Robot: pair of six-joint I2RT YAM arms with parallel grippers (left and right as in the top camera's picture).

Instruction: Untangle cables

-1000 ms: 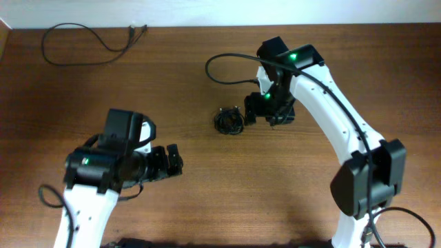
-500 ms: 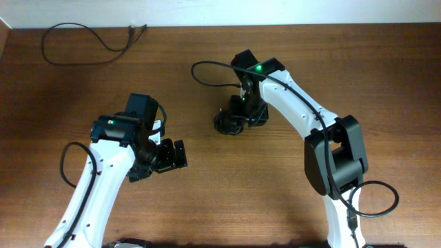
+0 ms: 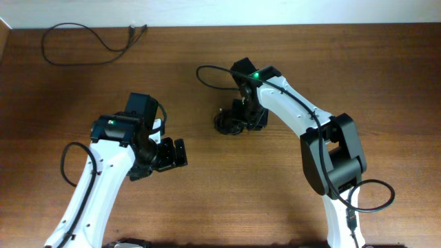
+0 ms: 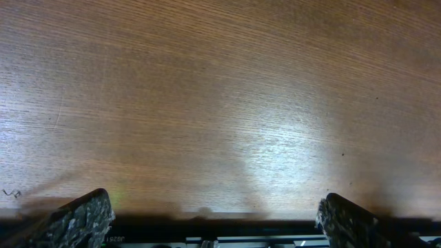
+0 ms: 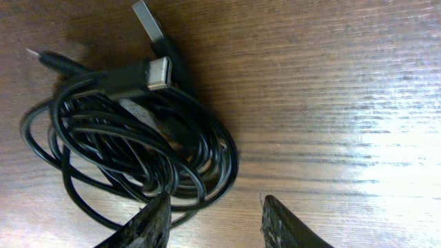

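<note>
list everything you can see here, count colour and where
table: 1, brown wood, fills the view
wall: 1 strip, white, along the far edge
loose cable: 1, black, far left corner
knot: 1 bundle of cables, black, table centre; cannot tell how many cords
usb plugs: 2, silver, sticking out of the knot
arms: 2, white and black, one on each side
left hand: 1, black, open, over bare table
right hand: 1, black, open, one finger at the knot's edge
</note>
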